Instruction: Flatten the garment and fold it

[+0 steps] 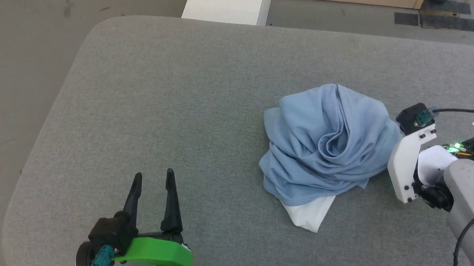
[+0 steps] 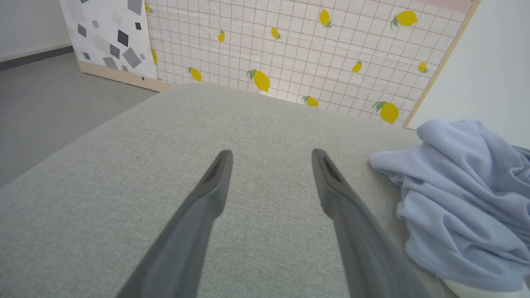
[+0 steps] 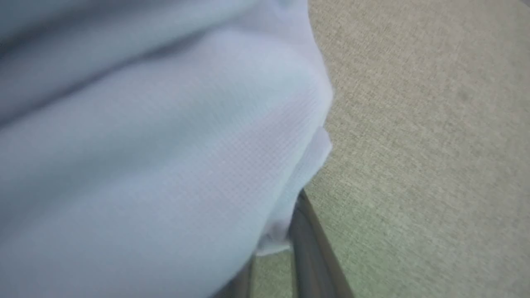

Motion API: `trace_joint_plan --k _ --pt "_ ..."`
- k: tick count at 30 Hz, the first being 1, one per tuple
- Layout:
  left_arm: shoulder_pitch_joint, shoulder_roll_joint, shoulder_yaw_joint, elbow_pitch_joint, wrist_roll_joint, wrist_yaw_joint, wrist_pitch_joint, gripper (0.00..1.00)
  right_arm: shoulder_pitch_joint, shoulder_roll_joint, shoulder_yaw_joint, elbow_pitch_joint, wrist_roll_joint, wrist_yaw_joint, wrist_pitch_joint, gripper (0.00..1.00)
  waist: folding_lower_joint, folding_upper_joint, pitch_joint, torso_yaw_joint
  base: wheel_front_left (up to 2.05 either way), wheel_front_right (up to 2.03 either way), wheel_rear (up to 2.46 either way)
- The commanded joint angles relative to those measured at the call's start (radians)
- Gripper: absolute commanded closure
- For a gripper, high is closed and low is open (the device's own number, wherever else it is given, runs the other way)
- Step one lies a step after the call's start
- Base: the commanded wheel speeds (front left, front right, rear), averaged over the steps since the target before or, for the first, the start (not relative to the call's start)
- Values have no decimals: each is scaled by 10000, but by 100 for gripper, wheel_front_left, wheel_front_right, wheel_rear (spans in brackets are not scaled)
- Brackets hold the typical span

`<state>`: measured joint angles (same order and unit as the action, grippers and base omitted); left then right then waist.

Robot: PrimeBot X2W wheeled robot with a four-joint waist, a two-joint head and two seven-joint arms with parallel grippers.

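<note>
The garment (image 1: 328, 139) lies crumpled in a light blue heap on the right half of the grey padded table (image 1: 177, 91), with a white panel (image 1: 310, 215) poking out at its near edge. My right arm's wrist reaches the heap's right side, its fingers buried under the cloth. In the right wrist view the right gripper (image 3: 281, 223) has its two dark fingers drawn close together, with a fold of the garment (image 3: 165, 145) pinched between them. My left gripper (image 1: 153, 175) hovers open and empty over bare table at the near left, the garment (image 2: 459, 194) off to its right.
The table's rounded left corner and near edge lie close to my left arm. Beyond the far edge stand a white box (image 1: 229, 2) and a lemon-patterned panel (image 2: 290, 49). A black cable (image 1: 454, 111) trails from my right wrist.
</note>
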<state>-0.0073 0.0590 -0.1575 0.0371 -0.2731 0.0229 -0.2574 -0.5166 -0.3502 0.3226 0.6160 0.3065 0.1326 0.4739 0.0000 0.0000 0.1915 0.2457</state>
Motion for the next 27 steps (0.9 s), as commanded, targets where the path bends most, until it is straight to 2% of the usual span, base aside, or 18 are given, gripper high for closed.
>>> trace_joint_plan --k 1,7,10,14,18,23,27 --pt "-106 -56 68 13 -17 -10 -43 0 -16 -29 78 182 38 -19 -83 100 0 0 -51 -115 0 0 0" --pt "29 -75 210 -29 -16 12 -43 0 -599 -204 -121 -396 776 -19 -585 100 0 0 -359 -723 0 0 0" --pt "87 -79 258 -62 22 4 -43 0 -764 -452 -603 -1056 1196 -19 -846 100 0 0 -516 -1013 0 0 0" --pt "222 -81 378 -113 81 7 -43 0 -446 -977 -1683 -2289 1411 -19 -1017 100 0 0 -646 -1396 0 0 0" --pt "324 -82 501 -170 130 -40 -43 0 803 -1333 -3346 -3584 1296 -19 -735 100 0 0 -555 -1653 0 0 0" --pt "305 -83 535 -157 146 -139 -43 0 3393 -847 -5726 -4620 901 -19 -240 100 0 0 -289 -1756 0 0 0" --pt "198 -84 503 -75 144 -212 -43 0 5214 107 -6527 -4755 380 -19 74 100 0 0 -172 -1715 0 0 0"
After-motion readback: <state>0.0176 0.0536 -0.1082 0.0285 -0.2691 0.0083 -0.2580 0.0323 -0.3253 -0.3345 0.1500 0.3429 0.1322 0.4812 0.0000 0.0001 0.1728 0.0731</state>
